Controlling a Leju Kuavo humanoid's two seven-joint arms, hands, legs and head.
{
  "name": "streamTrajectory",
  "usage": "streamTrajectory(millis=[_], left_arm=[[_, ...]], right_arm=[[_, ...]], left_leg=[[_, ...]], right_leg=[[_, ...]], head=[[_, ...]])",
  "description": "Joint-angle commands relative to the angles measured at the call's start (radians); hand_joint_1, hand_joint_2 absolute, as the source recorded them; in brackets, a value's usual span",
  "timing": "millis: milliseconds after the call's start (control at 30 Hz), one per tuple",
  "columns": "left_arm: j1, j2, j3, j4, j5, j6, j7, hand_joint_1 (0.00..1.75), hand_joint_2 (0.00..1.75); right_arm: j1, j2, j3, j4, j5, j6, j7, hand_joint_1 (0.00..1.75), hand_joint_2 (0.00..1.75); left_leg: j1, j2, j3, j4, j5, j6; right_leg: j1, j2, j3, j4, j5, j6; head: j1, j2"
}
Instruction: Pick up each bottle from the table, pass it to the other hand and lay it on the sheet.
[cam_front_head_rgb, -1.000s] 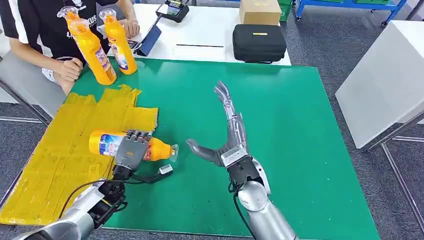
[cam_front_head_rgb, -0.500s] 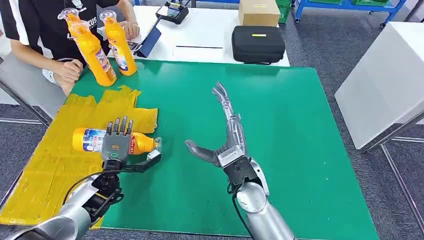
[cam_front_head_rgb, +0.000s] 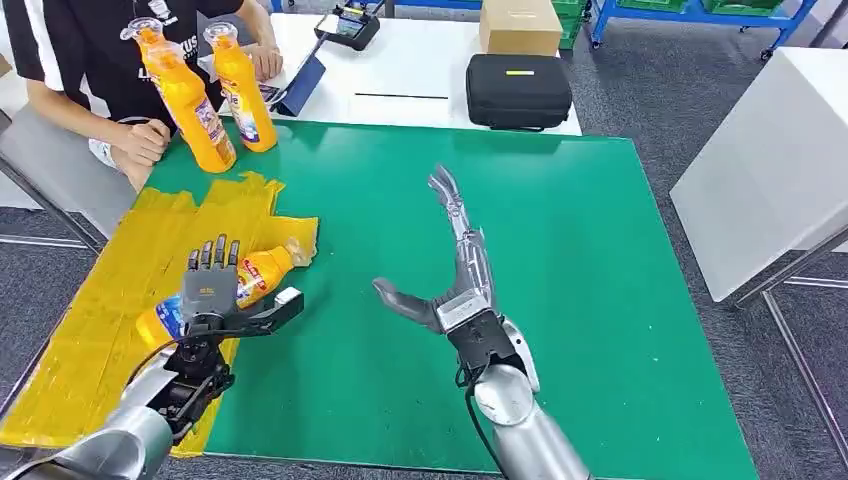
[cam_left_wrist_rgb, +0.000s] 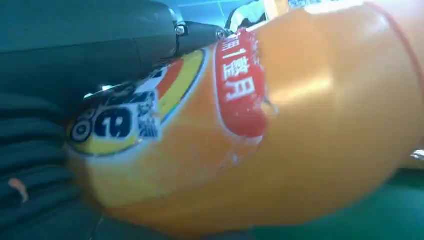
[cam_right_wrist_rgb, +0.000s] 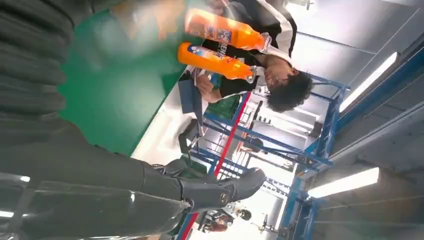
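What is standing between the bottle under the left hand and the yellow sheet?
Nothing visible: the bottle already lies on the yellow sheet, with the left hand open above it. The right hand hovers open, apart.

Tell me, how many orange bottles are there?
4: three upright bottles at the table's far left corner near the person, one lying bottle on the yellow sheet under the left hand.

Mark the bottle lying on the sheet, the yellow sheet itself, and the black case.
lying bottle (cam_front_head_rgb: 262, 270), head view, on its orange shoulder near the neck.
yellow sheet (cam_front_head_rgb: 110, 300), head view, on a bare patch.
black case (cam_front_head_rgb: 518, 88), head view, on its top face.
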Motion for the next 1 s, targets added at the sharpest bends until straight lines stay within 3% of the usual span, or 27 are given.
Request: streamTrajectory(millis=[33, 300, 333, 400, 1000], left_arm=[[0.014, -0.021, 0.050, 0.033, 0.004, -0.013, -0.008, 0.00, 0.00], [0.014, -0.021, 0.050, 0.033, 0.004, -0.013, -0.008, 0.00, 0.00], [0.019, -0.036, 0.114, 0.029, 0.065, -0.029, -0.097, 0.00, 0.00], [0.025, -0.049, 0.124, 0.026, 0.073, -0.045, -0.141, 0.00, 0.00], [0.039, -0.111, 0.238, -0.064, 0.033, 0.080, -0.279, 0.00, 0.00]], right_arm=[[-0.014, -0.004, -0.020, 0.030, 0.000, 0.000, 0.004, 0.00, 1.75], [-0.014, -0.004, -0.020, 0.030, 0.000, 0.000, 0.004, 0.00, 1.75], [-0.018, -0.004, -0.022, 0.035, 0.000, -0.003, 0.003, 0.00, 1.75], [-0.022, -0.006, -0.024, 0.041, 0.000, -0.005, 0.002, 0.00, 1.75], [0.002, -0.010, -0.045, 0.045, -0.014, -0.026, -0.013, 0.00, 1.75]], left_leg=[[0.000, 0.003, 0.004, -0.001, -0.003, -0.002], [0.000, 0.003, 0.003, 0.000, -0.003, -0.003], [0.000, 0.002, 0.002, -0.001, -0.003, -0.002], [0.000, 0.004, 0.005, 0.000, -0.005, -0.004], [0.000, -0.004, 0.003, -0.001, -0.003, -0.001]], right_leg=[[0.000, 0.001, 0.003, -0.001, -0.002, -0.002], [0.000, 0.000, 0.003, 0.000, -0.002, -0.002], [0.000, 0.000, 0.001, 0.000, -0.002, -0.002], [0.001, 0.000, 0.003, 0.000, -0.004, -0.003], [0.000, -0.006, 0.004, -0.001, -0.004, -0.002]], head=[[0.000, 0.000], [0.000, 0.000], [0.000, 0.000], [0.000, 0.000], [0.000, 0.000]])
